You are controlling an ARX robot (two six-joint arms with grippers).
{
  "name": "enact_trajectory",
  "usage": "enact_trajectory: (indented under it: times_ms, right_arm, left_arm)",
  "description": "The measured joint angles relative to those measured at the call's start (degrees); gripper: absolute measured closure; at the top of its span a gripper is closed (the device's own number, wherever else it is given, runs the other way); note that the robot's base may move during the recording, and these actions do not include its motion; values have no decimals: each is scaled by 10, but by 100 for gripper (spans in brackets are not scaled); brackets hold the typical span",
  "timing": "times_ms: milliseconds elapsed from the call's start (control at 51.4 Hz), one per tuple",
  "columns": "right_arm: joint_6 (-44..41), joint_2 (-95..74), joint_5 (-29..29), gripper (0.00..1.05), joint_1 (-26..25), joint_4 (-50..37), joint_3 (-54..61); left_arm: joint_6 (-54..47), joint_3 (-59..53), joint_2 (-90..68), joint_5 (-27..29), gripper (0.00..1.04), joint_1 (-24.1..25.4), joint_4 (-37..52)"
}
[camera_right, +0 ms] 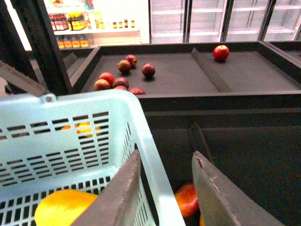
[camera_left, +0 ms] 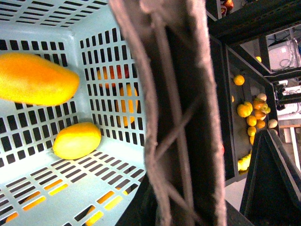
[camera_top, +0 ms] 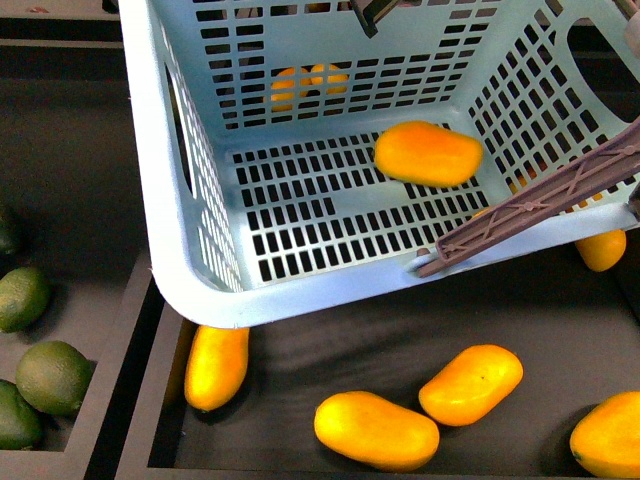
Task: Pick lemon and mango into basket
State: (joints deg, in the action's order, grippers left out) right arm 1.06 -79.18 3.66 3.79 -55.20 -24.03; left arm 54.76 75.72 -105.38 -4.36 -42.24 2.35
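Observation:
The light turquoise basket (camera_top: 190,250) hangs tilted over a dark fruit shelf. One mango (camera_top: 428,153) lies on its slotted floor. In the left wrist view the same mango (camera_left: 35,79) sits above a yellow lemon (camera_left: 76,140) in the basket's corner. My left gripper (camera_left: 176,205) is shut on the basket's brown handle (camera_left: 174,113), which fills the middle of that view. My right gripper (camera_right: 166,154) is open, and the basket's rim (camera_right: 141,141) passes between its fingers. A mango (camera_right: 61,207) shows inside the wall there.
Several loose mangoes (camera_top: 376,430) lie on the black shelf under the basket. Dark green fruits (camera_top: 52,376) sit in the compartment to the left. Red apples (camera_right: 122,75) lie on a farther shelf. An orange-red fruit (camera_right: 187,197) lies below the right gripper.

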Motion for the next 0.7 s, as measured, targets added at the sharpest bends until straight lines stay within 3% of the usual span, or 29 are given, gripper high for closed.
enact_trajectory:
  times_ms: [156, 701]
  right_arm:
    - [-9, 68, -35, 103, -28, -2, 78]
    - [-9, 267, -35, 103, -37, 60, 218]
  left_arm:
    - [0, 0, 0, -1, 100, 0, 0]
    - [-1, 0, 0, 0, 100, 0, 0]
